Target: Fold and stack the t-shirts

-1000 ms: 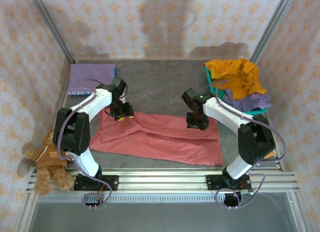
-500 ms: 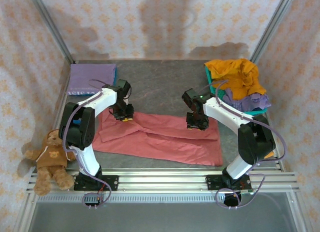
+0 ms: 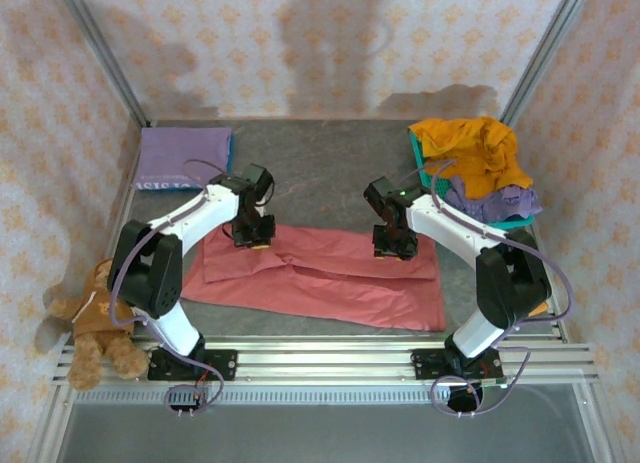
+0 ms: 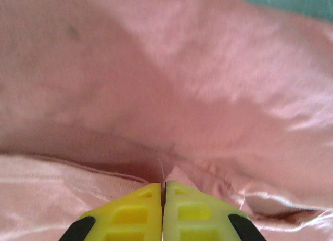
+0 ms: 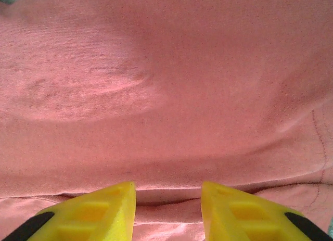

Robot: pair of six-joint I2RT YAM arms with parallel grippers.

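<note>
Where the near left rail ends, a brown teddy bear (image 3: 97,318) sits beside the left arm's base. Past it, the dusty red t-shirt (image 3: 330,283) lies spread and wrinkled across the middle of the table (image 3: 320,163). The left gripper (image 3: 252,241) is down at the shirt's far left edge, its yellow fingers (image 4: 140,202) clenched on a raised fold of the cloth. The right gripper (image 3: 393,251) is at the far right edge, jaws parted over the cloth; contact cannot be told. At the far left lies a folded lavender t-shirt (image 3: 183,155). At the far right a teal basket (image 3: 419,155) holds a mustard orange t-shirt (image 3: 470,148) heaped over a crumpled lavender t-shirt (image 3: 490,201).
</note>
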